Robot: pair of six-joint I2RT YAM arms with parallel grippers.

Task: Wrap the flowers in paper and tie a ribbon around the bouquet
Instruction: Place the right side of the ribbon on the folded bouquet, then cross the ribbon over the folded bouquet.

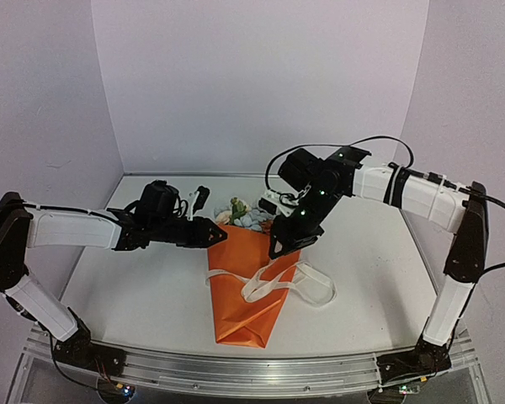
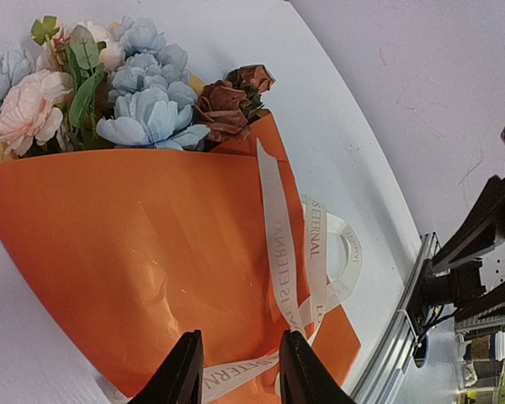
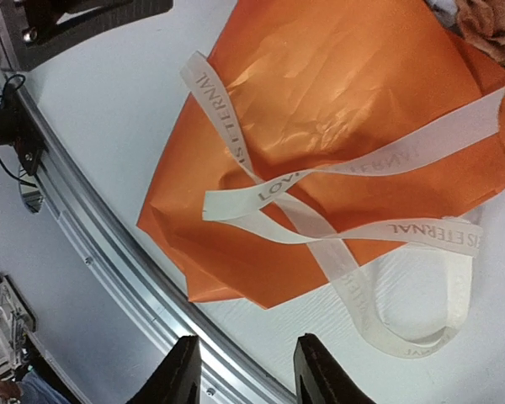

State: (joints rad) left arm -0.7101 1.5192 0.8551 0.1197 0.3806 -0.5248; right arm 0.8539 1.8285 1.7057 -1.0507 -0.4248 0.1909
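Bouquet [image 1: 244,282] at the ribbon-tying stage, lying on the white table [image 1: 379,252] between the two arms, wide end away from the bases. The left gripper [image 2: 238,345] has its fingers parted and nothing clamped. The edge of the orange paper [image 2: 135,252] and a strip of the lettered ribbon [image 3: 269,192] show in the gap, and contact with either cannot be told. The right gripper [image 3: 248,343] is likewise parted and empty, hanging over the cone's right edge in the overhead view. The ribbon is only crossed loosely over the paper: one end runs toward the flowers [image 2: 147,118], and a slack loop lies on the table beside the cone. Hazards, as judged: the loose crossing may slide toward the narrow tip or fall open if one end is pulled alone. A pull could also drag the unheld bouquet toward the metal rail [image 1: 261,370]. Fingers closing on ribbon and paper together may crease or tear the sheet, and the cone may unroll. Pose: the left arm reaches in low, forearm nearly level, fingers at the left corner of the cone's wide end. The right arm rises to a high elbow at the right, its forearm runs back toward centre, and its wrist bends steeply down.
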